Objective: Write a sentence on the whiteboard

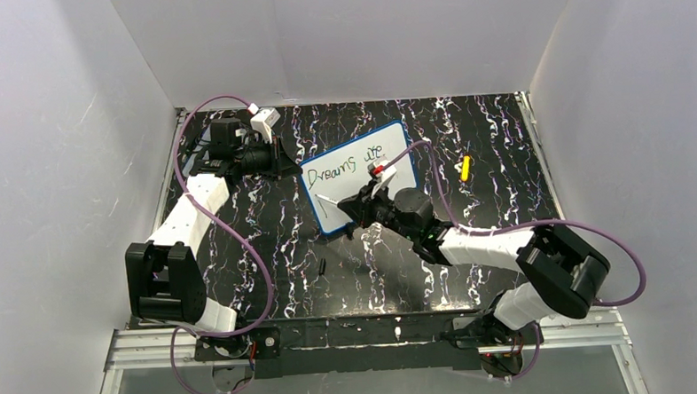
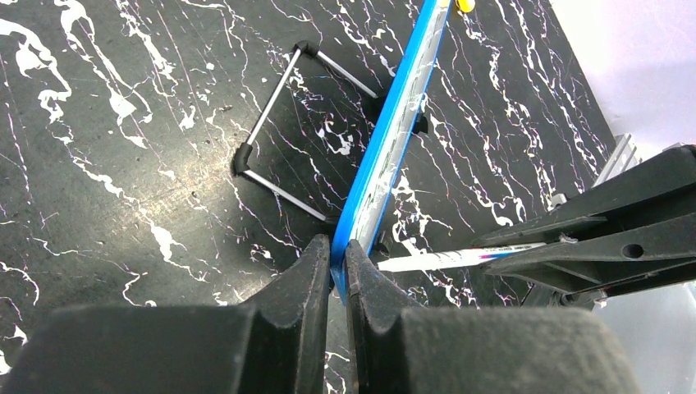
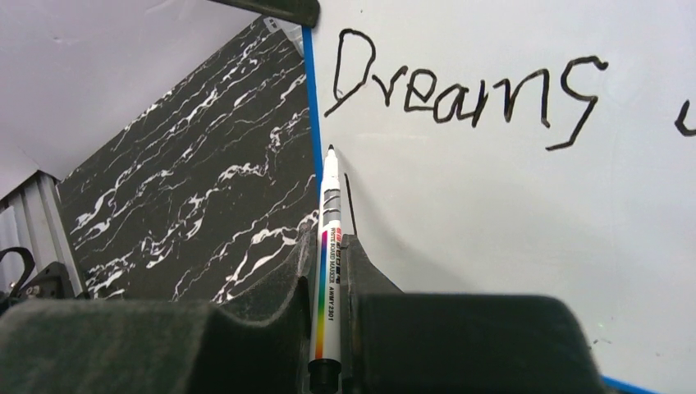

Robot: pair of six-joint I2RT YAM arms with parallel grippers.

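Whiteboard (image 1: 353, 183), its left edge clenched in the left pincer (image 2: 332, 254), faces the right pincer (image 3: 330, 246) grasping a marker (image 3: 330, 189), tip just on the near side of the sentence (image 3: 460, 90).

The flat black tabletop (image 1: 493, 137) is streaked with white marble-like veins. The small rectangular whiteboard (image 1: 344, 186) is white with a blue rim, and its handwritten sentence (image 1: 348, 164) is dark. The slim white plastic marker (image 3: 330, 213) has a rainbow stripe and a black tip.

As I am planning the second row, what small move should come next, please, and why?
Probably draw the right pincer's marker across the whiteboard to extend the second row: only one short stroke lies under "Dreams", and the left pincer clamps the rim.
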